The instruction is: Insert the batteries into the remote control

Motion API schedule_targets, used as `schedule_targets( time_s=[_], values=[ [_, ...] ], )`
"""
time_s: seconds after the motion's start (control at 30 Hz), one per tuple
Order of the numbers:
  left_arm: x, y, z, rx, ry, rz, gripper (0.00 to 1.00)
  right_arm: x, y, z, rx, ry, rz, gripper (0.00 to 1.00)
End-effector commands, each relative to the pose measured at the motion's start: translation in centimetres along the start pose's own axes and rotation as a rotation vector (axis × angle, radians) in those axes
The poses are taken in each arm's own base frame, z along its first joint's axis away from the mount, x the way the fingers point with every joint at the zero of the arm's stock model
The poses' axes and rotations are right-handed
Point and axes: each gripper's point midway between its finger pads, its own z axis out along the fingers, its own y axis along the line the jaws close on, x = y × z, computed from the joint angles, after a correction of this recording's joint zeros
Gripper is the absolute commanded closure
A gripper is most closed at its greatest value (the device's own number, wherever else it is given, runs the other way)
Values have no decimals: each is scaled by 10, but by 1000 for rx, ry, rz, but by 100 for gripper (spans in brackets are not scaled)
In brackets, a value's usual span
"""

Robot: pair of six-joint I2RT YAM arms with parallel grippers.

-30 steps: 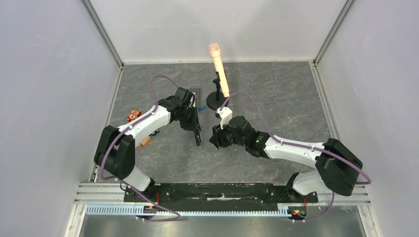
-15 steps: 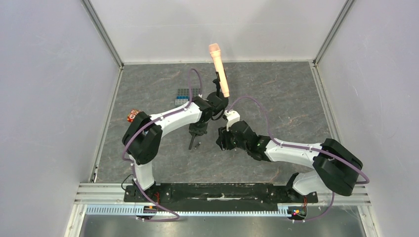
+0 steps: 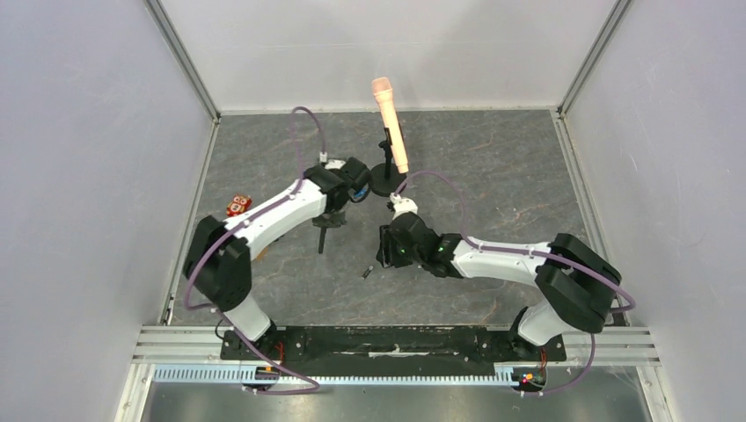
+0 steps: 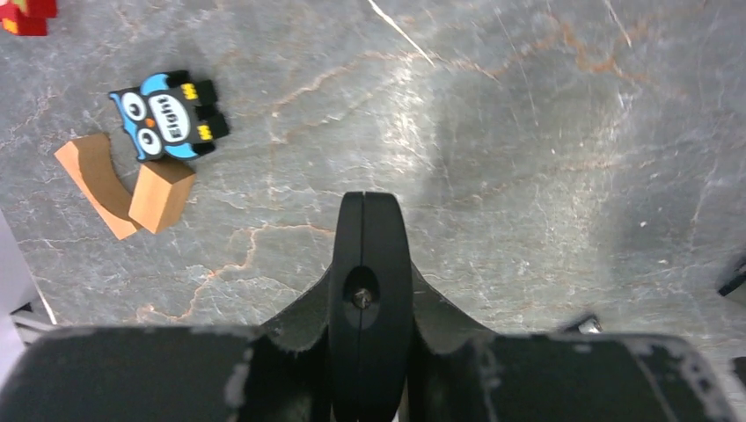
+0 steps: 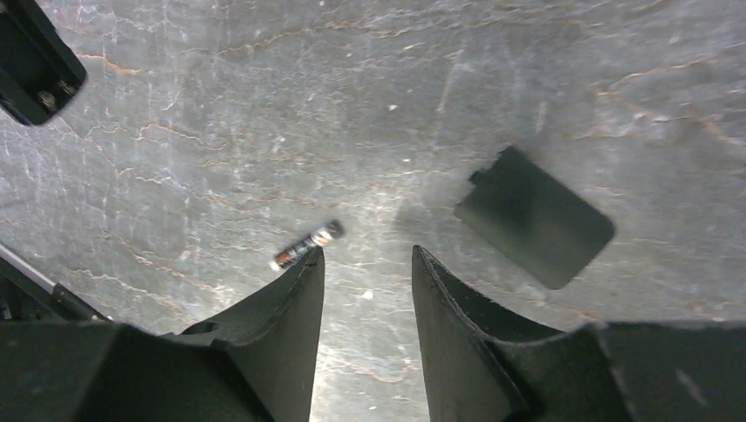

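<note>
My left gripper is shut on the remote control, a slim black bar that I see end-on between the jaws, with a metal contact inside its open end. From above the remote control hangs down from the left gripper. One battery lies on the table just past my right gripper's left fingertip. From above this battery sits left of the right gripper. The right gripper is open and empty. The black back cover lies flat to its right.
A peach microphone on a black stand rises at the back centre. An owl figure and orange wooden blocks lie to the left, with a red block near the left wall. A black end with metal contacts shows at the upper left.
The left arm swung right, then drew back left with the remote control. A battery now lies on the table by the right gripper, which has shifted slightly nearer and left.
</note>
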Motion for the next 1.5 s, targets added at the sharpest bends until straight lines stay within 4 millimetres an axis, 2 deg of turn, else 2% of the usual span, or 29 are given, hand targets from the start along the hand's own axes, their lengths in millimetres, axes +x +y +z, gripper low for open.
schedule_targets(
  time_s=[0.0, 0.13, 0.23, 0.4, 0.53, 0.83, 0.97, 1.23, 1.33, 1.47],
  values=[
    [-32, 25, -25, 49, -152, -120, 98, 5, 18, -3, 98, 86, 70, 57],
    [-38, 44, -40, 69, -209, -157, 98, 27, 28, -7, 128, 158, 136, 52],
    [-38, 52, -49, 104, -242, -180, 98, 42, 25, -6, 175, 201, 217, 49],
    [-30, 57, -52, 152, -278, -190, 98, 67, 26, -5, 243, 260, 279, 47],
    [-22, 58, -51, 184, -292, -188, 98, 77, 26, 0, 280, 283, 304, 47],
    [-12, 65, -55, 221, -337, -181, 98, 72, 18, 16, 393, 251, 308, 47],
    [-15, 69, -54, 218, -347, -191, 98, 71, 17, 25, 441, 249, 306, 47],
    [-26, 76, -56, 233, -374, -203, 98, 67, 7, 29, 550, 241, 281, 58],
    [-26, 71, -56, 275, -368, -186, 98, 66, 4, 30, 579, 241, 257, 60],
    [-24, 62, -57, 332, -362, -161, 98, 69, -1, 33, 598, 251, 218, 68]
  ],
)
